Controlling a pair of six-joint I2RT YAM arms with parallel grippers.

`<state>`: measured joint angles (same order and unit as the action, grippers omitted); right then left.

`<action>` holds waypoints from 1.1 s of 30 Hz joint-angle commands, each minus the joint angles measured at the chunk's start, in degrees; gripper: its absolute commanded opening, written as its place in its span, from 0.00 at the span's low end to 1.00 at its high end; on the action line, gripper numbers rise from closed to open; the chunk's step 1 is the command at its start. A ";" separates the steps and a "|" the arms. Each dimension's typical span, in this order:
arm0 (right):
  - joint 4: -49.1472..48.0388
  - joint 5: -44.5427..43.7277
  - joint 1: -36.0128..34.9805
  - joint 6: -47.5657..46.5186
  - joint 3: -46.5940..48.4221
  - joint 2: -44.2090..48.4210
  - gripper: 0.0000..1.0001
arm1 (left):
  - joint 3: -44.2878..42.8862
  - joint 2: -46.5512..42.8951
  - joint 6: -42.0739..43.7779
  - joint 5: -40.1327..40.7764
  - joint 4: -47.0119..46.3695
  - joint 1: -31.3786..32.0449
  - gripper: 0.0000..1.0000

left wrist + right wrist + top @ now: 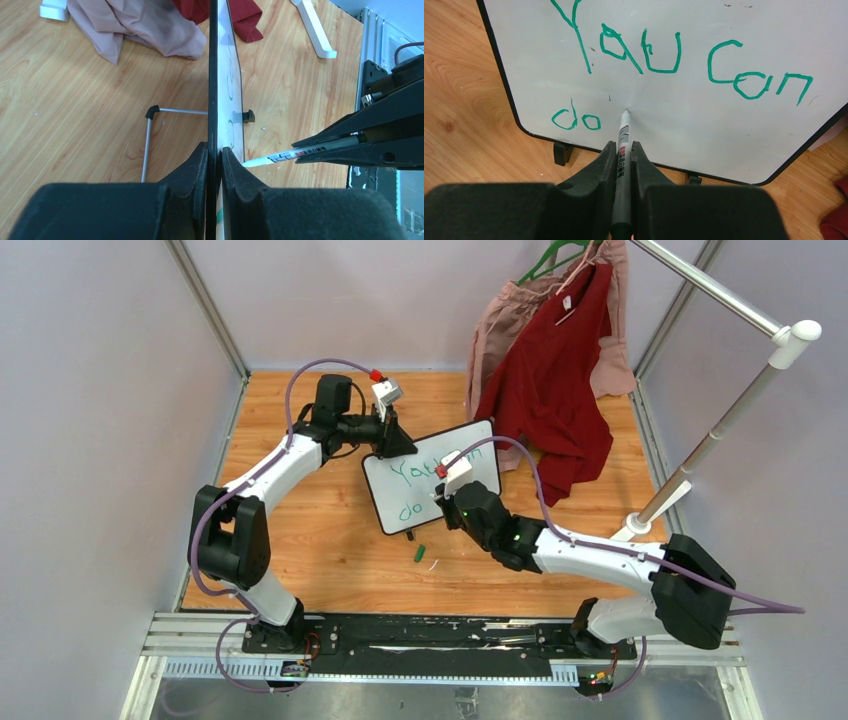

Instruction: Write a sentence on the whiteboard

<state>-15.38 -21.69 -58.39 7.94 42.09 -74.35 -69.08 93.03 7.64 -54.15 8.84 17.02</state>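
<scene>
Right pincer clamps marker | sentence clear at wrist, seemingly half-hidden overhead

- You have one whiteboard, bearing three green words.
- One marker.
- Two grippers: left gripper, right gripper.
- Two garments, upper right: red garment, pink garment.

Face of the whiteboard: glossy, smooth white; its frame is black with a dull sheen. Top of the table: wood-grain, smooth, satin. The marker: smooth plastic. The right gripper: matt black, finely textured. The red garment and the pink garment: soft, matt, creased cloth. The rail: bright polished metal.
</scene>
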 commanded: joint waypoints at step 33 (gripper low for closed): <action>2.26 -2.24 1.30 3.24 -3.51 -0.50 0.00 | 0.85 -1.37 2.03 1.31 -1.35 0.65 0.00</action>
<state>-14.02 -21.28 -58.30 10.74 38.96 -75.26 -69.04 93.03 7.64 -53.84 8.71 17.04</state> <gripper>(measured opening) 0.148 0.170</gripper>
